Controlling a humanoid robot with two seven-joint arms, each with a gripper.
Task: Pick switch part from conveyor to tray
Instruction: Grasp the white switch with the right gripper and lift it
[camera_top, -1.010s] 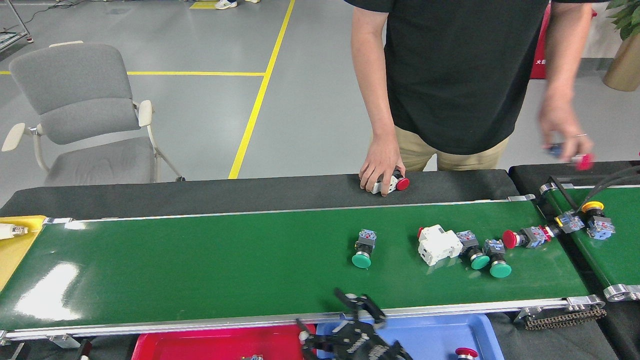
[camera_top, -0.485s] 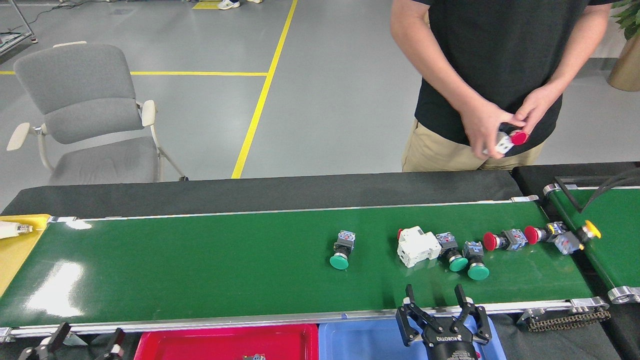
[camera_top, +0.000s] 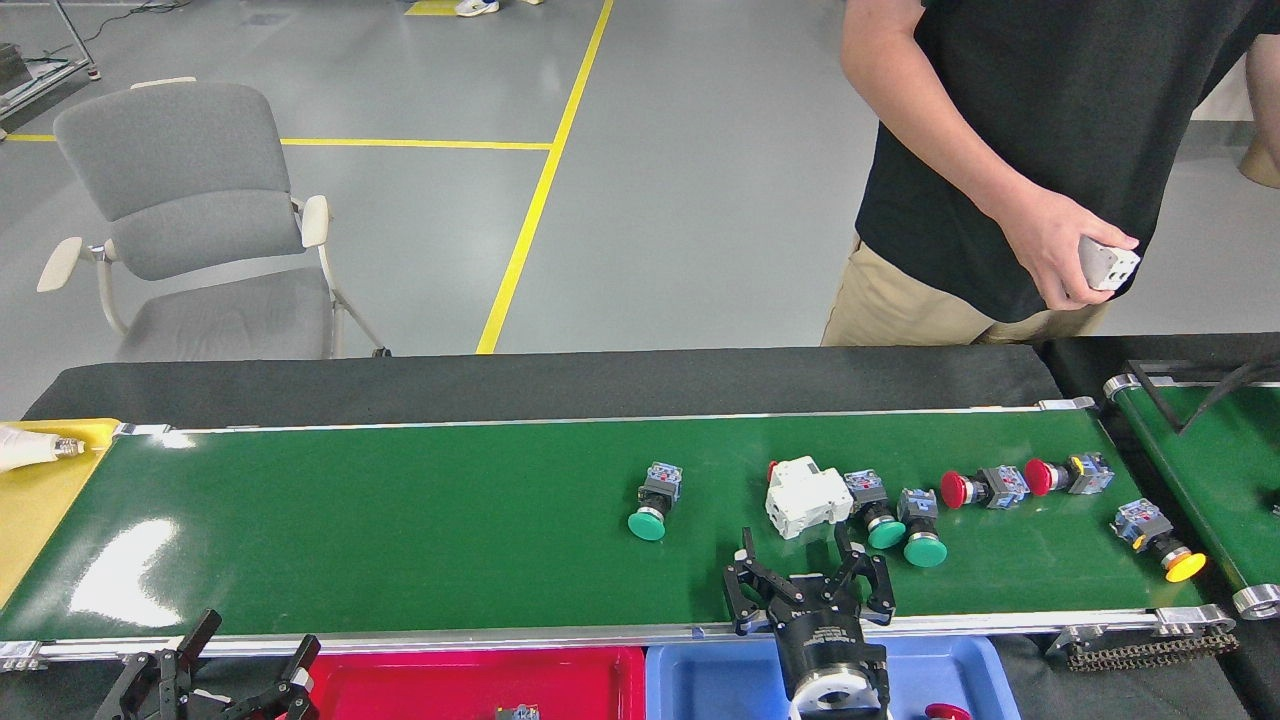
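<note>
right pincer (camera_top: 810, 580): black, silver wrist ring | left pincer (camera_top: 215, 665): black

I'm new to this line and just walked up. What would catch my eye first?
The long glossy dark-green conveyor belt carries a cluster of push-button switch parts with red and green caps on its right half. My right claw hangs open just before them, and a person's hand holds a white block behind.

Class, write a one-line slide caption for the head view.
Open right gripper reaches over the conveyor toward the white switch part.
</note>
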